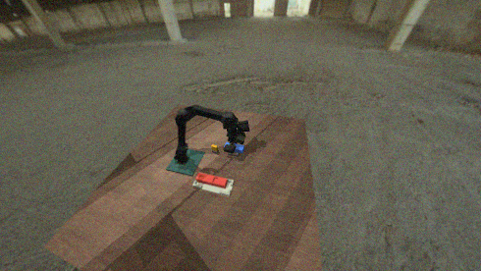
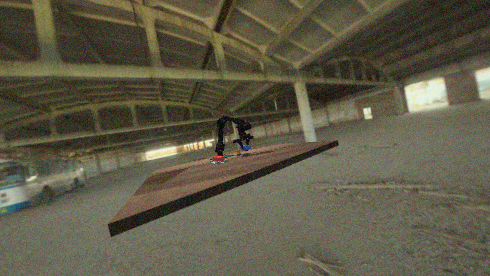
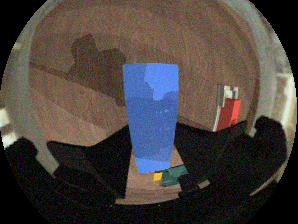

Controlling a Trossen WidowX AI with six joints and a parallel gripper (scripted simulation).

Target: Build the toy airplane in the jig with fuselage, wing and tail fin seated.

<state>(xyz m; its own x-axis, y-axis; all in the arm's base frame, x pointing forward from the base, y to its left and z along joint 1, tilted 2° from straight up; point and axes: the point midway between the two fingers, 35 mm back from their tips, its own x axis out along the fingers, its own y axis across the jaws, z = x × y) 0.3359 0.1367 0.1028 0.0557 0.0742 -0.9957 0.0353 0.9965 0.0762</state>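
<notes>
The blue wing (image 1: pixel 239 147) (image 2: pixel 246 148) (image 3: pixel 152 100) is between the fingers of my gripper (image 1: pixel 235 143) (image 3: pixel 149 124), which is shut on it. The wing appears raised a little above the table, with a shadow beneath it. The red fuselage (image 1: pixel 212 180) (image 2: pixel 219 158) (image 3: pixel 230 114) lies lengthwise in the pale jig (image 1: pixel 223 190) (image 3: pixel 218 107); whether it is fully flat is too small to tell. The yellow tail fin (image 1: pixel 214 147) (image 2: pixel 239 151) (image 3: pixel 158 176) stands on the table between the arm's base and the wing. The wing's tab is hidden.
The wooden table (image 1: pixel 265 196) (image 2: pixel 190 187) carries everything. A dark green plate (image 1: pixel 180 168) (image 3: pixel 173 177) lies under the arm's base, beside the jig. The table's far edge is beyond the gripper in the top view.
</notes>
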